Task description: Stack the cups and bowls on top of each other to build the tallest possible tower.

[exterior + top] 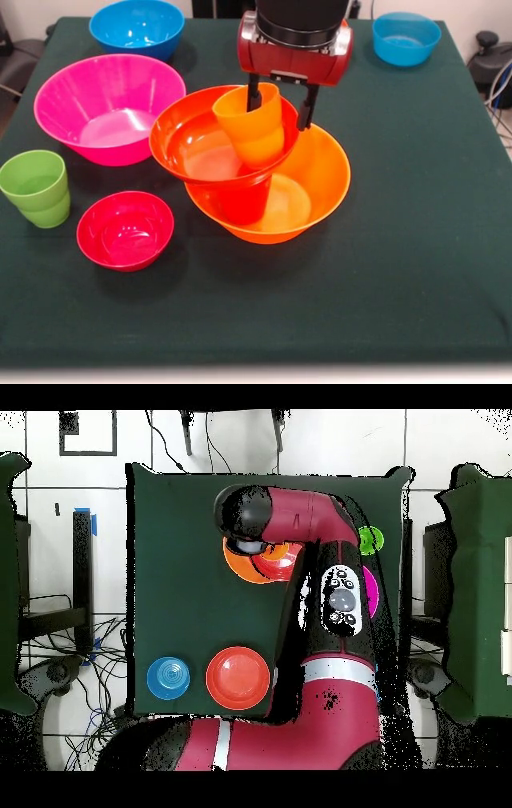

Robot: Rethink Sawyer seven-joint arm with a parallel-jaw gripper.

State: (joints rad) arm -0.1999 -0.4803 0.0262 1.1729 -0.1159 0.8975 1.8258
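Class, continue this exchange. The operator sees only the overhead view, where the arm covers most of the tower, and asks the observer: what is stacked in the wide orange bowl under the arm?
Observer: A red-orange cup stands in the orange bowl and carries a red-orange bowl, which sits tilted.
Operator: Is anything on top of that?
Observer: Yes, an orange cup leans inside the tilted bowl.
Operator: And the gripper?
Observer: The gripper hangs right over the orange cup with its jaws open. One reaches inside the cup's rim, and the other hangs outside it.
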